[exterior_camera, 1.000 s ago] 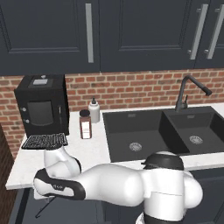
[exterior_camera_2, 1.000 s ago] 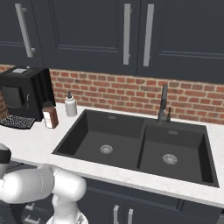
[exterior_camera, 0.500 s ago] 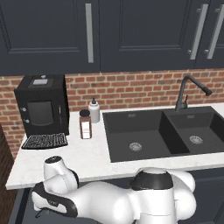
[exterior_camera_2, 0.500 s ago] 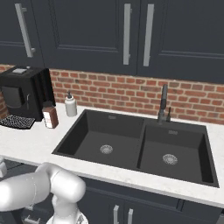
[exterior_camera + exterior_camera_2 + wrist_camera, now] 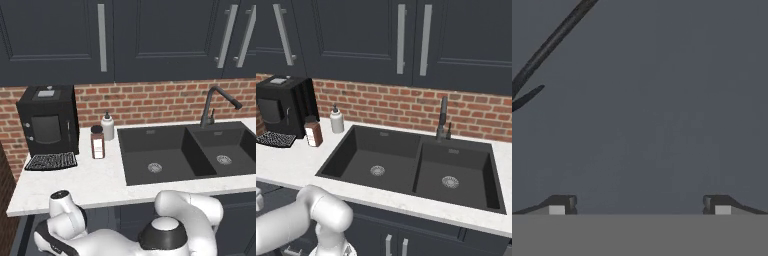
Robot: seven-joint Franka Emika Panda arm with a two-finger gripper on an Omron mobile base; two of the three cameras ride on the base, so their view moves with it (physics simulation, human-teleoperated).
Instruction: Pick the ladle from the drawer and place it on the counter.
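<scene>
The arm is folded low in front of the cabinets, below the edge of the counter, reaching down toward the drawer. In the hand view the gripper looks at the drawer's flat grey floor. Its two fingertips stand far apart with nothing between them: the claw is fully open and empty.

The ladle lies on the drawer floor at the upper left of the hand view. Its thin black handle runs diagonally, and a dark shape at the left edge is probably part of its bowl. It is well apart from the fingertips and off the gripper's centre line.

Step in hand, as judged: approach and align for the grasp. To do it well, the hand should shift toward the ladle until the handle sits midway between the fingertips. The wrist should roll so the fingers close across the rod, not along it. Descent should come only after centring, since a thin rod slips from an off-centre pinch. The counter's bare patch in front of the coffee machine looks a suitable place to set it.
</scene>
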